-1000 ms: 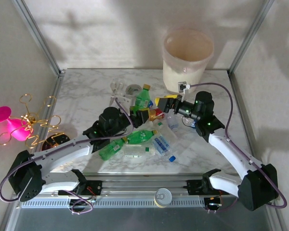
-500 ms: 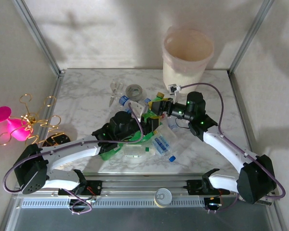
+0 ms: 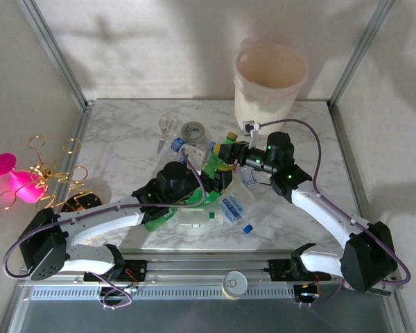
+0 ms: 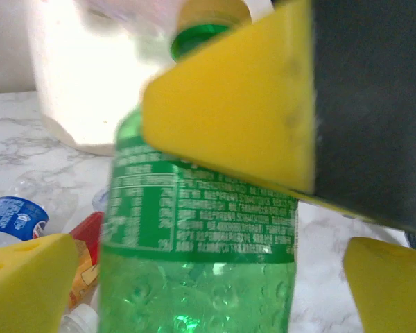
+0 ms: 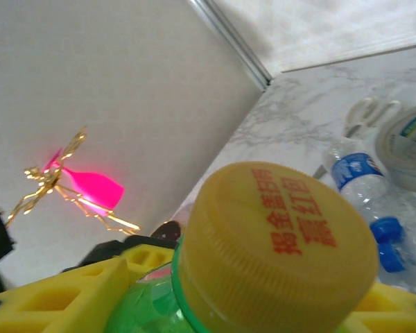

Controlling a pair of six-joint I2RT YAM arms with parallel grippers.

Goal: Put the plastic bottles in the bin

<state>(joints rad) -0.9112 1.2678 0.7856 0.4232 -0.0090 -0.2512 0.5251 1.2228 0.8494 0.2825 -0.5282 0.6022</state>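
Held up in the air above the loose plastic bottles [image 3: 234, 202], a green bottle [image 4: 194, 277] is clamped near its yellow cap [image 5: 277, 250] by the right gripper [image 3: 227, 152], well apart from the bin [image 3: 263, 104]. The left gripper [image 4: 208, 291] is spread around the same bottle without contact. If closed or swung, the bottle could be knocked free.

My left arm [image 3: 97, 218] and right arm [image 3: 326, 211] match: white shells, black joint housings with small green lamps, a thin purple cable [image 3: 312, 132] looping along each, blocky yellow fingers [image 4: 28, 277].
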